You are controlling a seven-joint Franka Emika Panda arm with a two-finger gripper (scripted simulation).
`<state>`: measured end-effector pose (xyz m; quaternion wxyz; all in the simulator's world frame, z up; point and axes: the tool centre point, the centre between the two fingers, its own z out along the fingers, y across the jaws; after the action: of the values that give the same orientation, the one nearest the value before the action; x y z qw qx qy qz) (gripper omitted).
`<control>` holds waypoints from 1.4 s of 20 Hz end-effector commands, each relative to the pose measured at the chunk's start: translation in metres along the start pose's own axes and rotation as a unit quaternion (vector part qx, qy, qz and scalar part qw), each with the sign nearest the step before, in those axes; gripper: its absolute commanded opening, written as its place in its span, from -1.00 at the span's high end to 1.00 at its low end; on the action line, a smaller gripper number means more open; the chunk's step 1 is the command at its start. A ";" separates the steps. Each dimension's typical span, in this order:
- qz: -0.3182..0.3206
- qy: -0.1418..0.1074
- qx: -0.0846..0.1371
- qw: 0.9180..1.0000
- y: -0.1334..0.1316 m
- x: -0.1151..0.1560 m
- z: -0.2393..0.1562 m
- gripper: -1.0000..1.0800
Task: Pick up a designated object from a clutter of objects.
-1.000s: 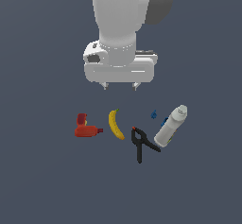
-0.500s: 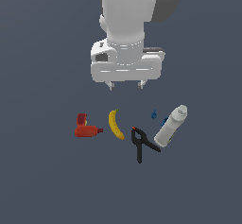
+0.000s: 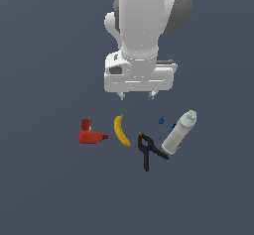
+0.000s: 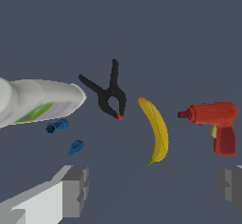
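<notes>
The tiny bright-blue piece (image 3: 161,120) lies on the floor between the yellow banana (image 3: 121,130) and the white bottle (image 3: 179,132). It also shows in the wrist view (image 4: 75,147). A second small blue bit (image 4: 56,126) lies right against the bottle (image 4: 40,101). The black spring clamp (image 3: 148,149) and red power drill (image 3: 89,134) complete the clutter. My gripper (image 3: 137,96) hangs open and empty above the floor, behind the banana and to the exterior view's left of the blue piece. Its fingertips (image 4: 75,190) show wide apart in the wrist view.
The objects lie in a row on a plain dark grey floor. In the wrist view the clamp (image 4: 111,95), banana (image 4: 157,129) and drill (image 4: 215,121) lie apart from each other.
The arm and gripper have shifted toward the exterior view's right, now nearer above the blue piece. The objects have not moved.
</notes>
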<state>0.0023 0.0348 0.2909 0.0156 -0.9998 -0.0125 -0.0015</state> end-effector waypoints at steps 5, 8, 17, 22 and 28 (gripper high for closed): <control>-0.009 -0.001 -0.010 1.000 -0.031 -0.004 0.046 -0.92; -0.016 -0.002 -0.014 1.000 -0.052 -0.010 0.074 -0.92; -0.040 -0.002 -0.020 0.999 -0.113 -0.045 0.157 -0.92; -0.050 -0.002 -0.018 0.999 -0.135 -0.064 0.185 -0.92; -0.057 -0.002 -0.016 0.998 -0.148 -0.077 0.201 -0.92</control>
<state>-0.0750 0.1843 0.0974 -0.0009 -0.9977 -0.0683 0.0004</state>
